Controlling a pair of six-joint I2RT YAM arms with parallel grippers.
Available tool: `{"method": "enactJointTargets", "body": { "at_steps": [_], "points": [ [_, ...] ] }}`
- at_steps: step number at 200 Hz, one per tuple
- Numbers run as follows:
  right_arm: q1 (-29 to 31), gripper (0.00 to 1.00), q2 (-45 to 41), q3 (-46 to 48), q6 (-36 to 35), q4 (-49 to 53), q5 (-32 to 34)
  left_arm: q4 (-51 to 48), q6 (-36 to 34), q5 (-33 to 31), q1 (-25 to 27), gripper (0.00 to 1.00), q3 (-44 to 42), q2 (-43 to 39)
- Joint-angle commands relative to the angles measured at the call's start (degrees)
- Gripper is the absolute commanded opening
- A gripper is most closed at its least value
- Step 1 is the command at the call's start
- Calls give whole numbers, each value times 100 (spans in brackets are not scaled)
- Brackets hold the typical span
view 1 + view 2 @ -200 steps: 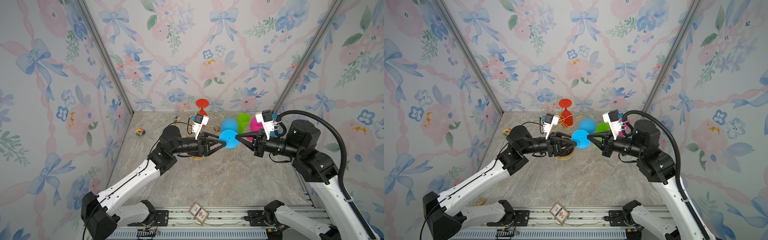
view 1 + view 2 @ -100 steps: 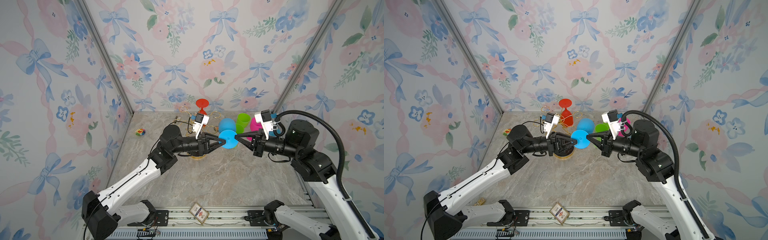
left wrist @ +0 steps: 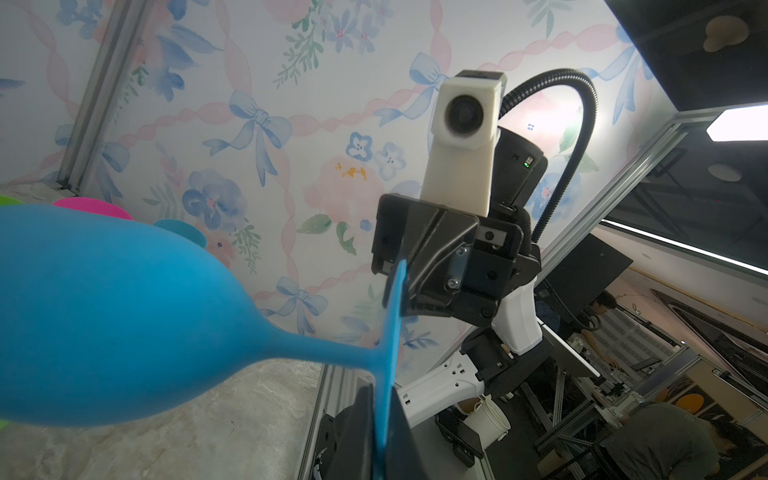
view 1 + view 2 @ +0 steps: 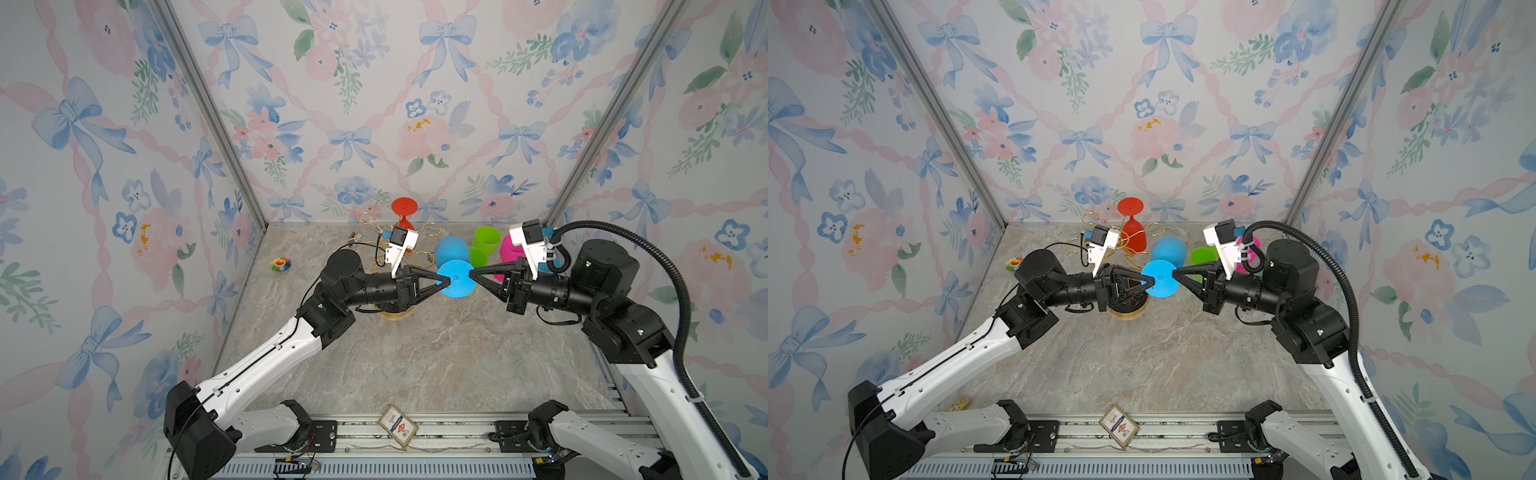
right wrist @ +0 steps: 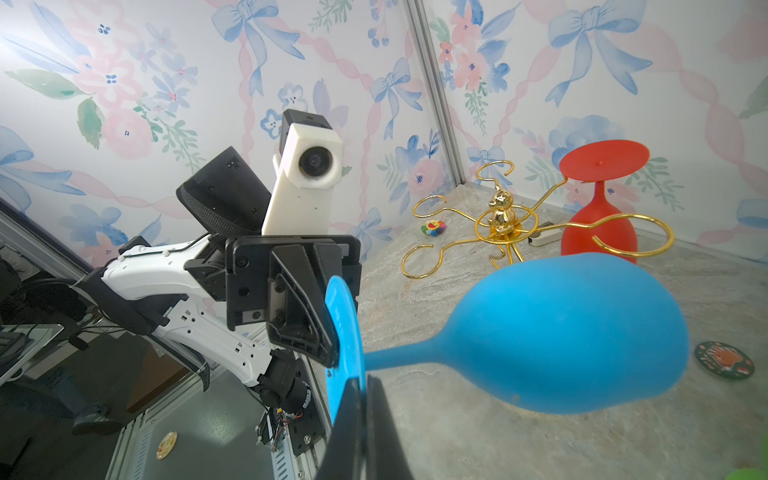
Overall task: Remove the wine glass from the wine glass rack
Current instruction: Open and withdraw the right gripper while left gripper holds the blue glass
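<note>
Blue wine glass (image 4: 454, 272) clear of the wine glass rack (image 5: 501, 216), aloft just right of it, stem near horizontal, touching no rack arm. Clamped by the foot disc from opposite edges: left gripper (image 4: 447, 282) pinched on the rack-side rim, right gripper (image 4: 473, 274) pinched on the rim away from the rack. Removal judged done for this glass; probably left: one release and a set-down clear of the rack; red wine glass (image 5: 598, 224) apparently hanging inverted from a rack arm.

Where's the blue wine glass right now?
In both top views the blue wine glass is held aloft mid-scene, its foot pinched between the left end effector and right end effector, just right of the wine glass rack.
</note>
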State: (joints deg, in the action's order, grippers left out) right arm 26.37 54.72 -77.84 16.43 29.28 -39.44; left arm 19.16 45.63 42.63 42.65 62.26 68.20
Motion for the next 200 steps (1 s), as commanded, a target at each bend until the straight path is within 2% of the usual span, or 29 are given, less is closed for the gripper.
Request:
{"method": "enactJointTargets", "body": {
  "at_steps": [1, 25, 50, 147, 183, 200],
  "points": [
    [36, 4, 32, 105, -81, -26, 223, 191, -58, 237, 25, 4, 130, -44],
    [40, 9, 29, 73, -83, 65, 236, 193, -102, 237, 19, 3, 127, -44],
    [33, 21, -2, 25, -87, 252, 268, 193, -145, 293, 0, 1, 150, -30],
    [2, 79, -297, -483, -52, 1266, 625, 37, -408, 744, -201, 0, 398, -3],
    [-33, 89, -527, -758, 287, 1406, 740, -434, -1007, 940, -205, 0, 601, -55],
    [-104, 90, -521, -954, 402, 1595, 1070, -850, -1569, 720, -204, 0, 656, -150]
  ]
}}
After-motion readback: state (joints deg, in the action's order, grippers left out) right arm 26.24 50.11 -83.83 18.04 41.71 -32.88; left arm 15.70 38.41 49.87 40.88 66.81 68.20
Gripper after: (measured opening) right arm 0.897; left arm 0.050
